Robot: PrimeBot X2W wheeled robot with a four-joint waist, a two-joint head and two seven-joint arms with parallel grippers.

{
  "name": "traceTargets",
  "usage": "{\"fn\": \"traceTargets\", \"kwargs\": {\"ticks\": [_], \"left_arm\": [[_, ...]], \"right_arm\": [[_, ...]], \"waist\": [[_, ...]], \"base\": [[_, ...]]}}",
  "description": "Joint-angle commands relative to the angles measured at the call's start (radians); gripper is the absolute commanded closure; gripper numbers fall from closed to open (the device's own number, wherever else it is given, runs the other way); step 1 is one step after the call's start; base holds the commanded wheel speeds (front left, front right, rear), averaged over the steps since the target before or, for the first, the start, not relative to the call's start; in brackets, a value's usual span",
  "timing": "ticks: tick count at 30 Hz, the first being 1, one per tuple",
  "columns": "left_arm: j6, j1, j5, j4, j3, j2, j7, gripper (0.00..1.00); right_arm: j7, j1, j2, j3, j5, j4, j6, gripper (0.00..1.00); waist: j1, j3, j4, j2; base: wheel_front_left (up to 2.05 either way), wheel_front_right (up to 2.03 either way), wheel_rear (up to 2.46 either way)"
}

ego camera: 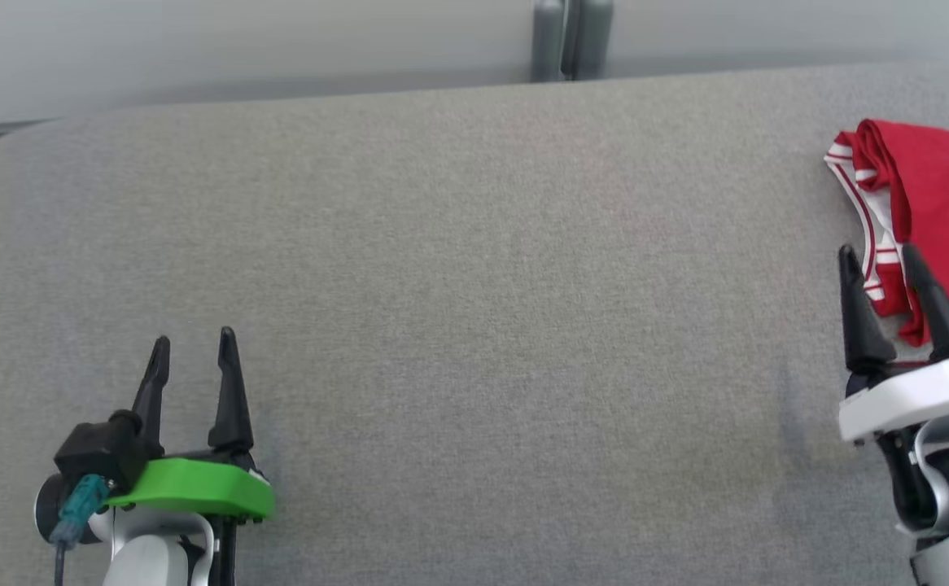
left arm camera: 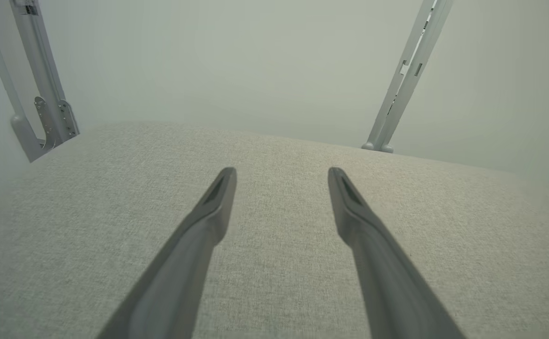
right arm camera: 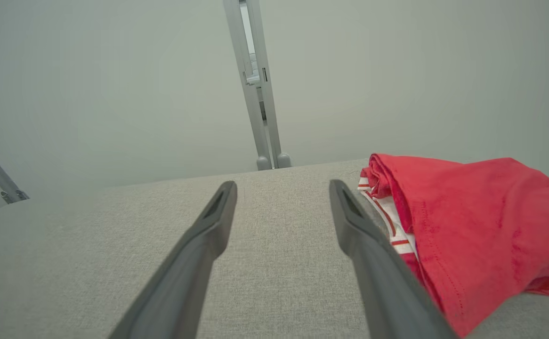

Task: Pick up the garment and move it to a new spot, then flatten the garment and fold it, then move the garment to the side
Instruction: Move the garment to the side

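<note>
At 2 o'clock in the head view, on the gray padded surface [ego camera: 442,285]: a red garment [ego camera: 942,191] with white, red-striped trim, folded over in a loose bundle at the frame edge. Just below it, at 3 o'clock: the right gripper [ego camera: 877,250], 2 dark fingers apart, clamped on nothing, tips overlapping the bundle's near edge; cannot tell whether touching. In the right wrist view, same bundle just beside the finger [right arm camera: 378,245] on the 3 o'clock side. At 7 o'clock in the head view: the left gripper [ego camera: 194,336], green collar, 2 fingers likewise apart and empty, well apart from the bundle. At 12 o'clock, beyond the far edge: a gray post [ego camera: 570,41].
</note>
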Motion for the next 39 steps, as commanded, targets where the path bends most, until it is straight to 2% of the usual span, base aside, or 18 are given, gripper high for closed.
{"fn": "traceTargets", "kwargs": {"ticks": [1,12,23,39], "left_arm": [[-0.006,0.017,0.006,0.002,-0.003,0.009,0.001,0.00],[-0.027,0.126,0.039,-0.001,-0.002,0.013,0.001,0.00],[-0.049,0.162,0.063,-0.005,0.000,0.012,0.001,0.00],[-0.056,0.198,0.091,-0.021,0.020,-0.002,0.001,0.00]], "right_arm": [[-0.008,0.019,0.008,-0.002,0.010,0.002,-0.001,0.00],[-0.050,0.148,0.122,0.040,0.027,0.010,-0.001,0.00],[-0.011,0.205,0.135,0.067,-0.017,0.017,-0.001,0.00],[-0.015,0.224,0.169,0.072,-0.071,0.056,-0.001,0.00]], "waist": [[0.0001,-0.060,0.046,0.0000],[0.0001,-0.134,0.080,0.0000],[0.0001,-0.141,0.076,0.0000],[0.0001,-0.140,0.055,0.0000]], "base": [[0.00,0.00,0.00],[0.00,0.00,0.00],[0.00,0.00,0.00],[0.00,0.00,0.00]]}}
